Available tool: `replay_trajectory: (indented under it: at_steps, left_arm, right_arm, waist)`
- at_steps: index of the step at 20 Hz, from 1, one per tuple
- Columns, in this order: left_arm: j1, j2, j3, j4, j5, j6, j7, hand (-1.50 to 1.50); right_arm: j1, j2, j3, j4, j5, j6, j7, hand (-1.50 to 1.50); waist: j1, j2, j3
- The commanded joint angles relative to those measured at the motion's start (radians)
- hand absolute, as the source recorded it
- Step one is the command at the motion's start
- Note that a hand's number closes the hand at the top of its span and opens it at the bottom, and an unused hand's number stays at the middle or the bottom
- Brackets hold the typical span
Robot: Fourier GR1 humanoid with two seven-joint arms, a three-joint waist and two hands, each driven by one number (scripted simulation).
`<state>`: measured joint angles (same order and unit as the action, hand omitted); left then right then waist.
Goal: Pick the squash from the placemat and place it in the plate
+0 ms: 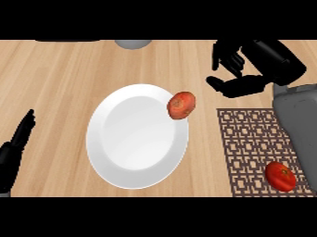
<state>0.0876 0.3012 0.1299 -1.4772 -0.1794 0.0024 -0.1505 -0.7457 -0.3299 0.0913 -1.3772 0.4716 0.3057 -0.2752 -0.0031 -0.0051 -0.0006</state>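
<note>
An orange-red squash (181,105) lies on the upper right rim of the white plate (130,152), partly over its edge. My right hand (240,76) is up and to the right of the squash, apart from it, with its fingers spread and nothing in them. Its grey forearm (305,125) runs down the right side and covers the placemat's right edge. The brown patterned placemat (247,139) lies right of the plate. At the lower left my left hand (10,152) rests open, fingers straight, away from the plate.
A red tomato (281,176) sits on the near right part of the placemat, beside my right forearm. A grey round object (132,44) and a dark flat shape (69,40) show at the counter's far edge.
</note>
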Motion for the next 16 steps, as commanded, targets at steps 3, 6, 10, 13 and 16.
replay_trajectory:
  at_steps: [3, 6, 10, 13, 16]
  left_arm:
    - [-0.017, -0.004, -0.002, 0.005, -0.015, -0.005, 0.007, 0.0]
    - [0.015, -0.003, 0.004, -0.046, -0.006, -0.017, 0.03, 0.0]
    - [0.026, -0.043, -0.017, -0.037, -0.029, 0.006, -0.013, 0.0]
    - [-0.052, 0.001, 0.009, -0.006, 0.0, -0.045, 0.046, 0.0]
    - [-0.019, -0.029, -0.009, -0.038, -0.03, -0.013, 0.031, 0.0]
  right_arm:
    - [-0.061, 0.175, 0.092, -0.14, -0.003, 0.052, 0.277, 1.5]
    - [-0.023, 0.245, 0.161, -0.183, 0.037, 0.055, 0.39, 1.5]
    - [-0.055, 0.29, 0.209, -0.007, 0.108, 0.036, 0.329, 1.5]
    - [-0.076, 0.327, 0.343, 0.088, 0.1, -0.066, 0.384, 1.5]
    - [-0.122, 0.329, 0.402, 0.221, 0.072, -0.148, 0.367, 1.5]
  waist:
    - [0.005, 0.001, 0.0]
    - [0.006, 0.0, 0.0]
    - [0.013, 0.004, 0.0]
    - [0.02, 0.006, 0.0]
    - [0.028, 0.008, 0.0]
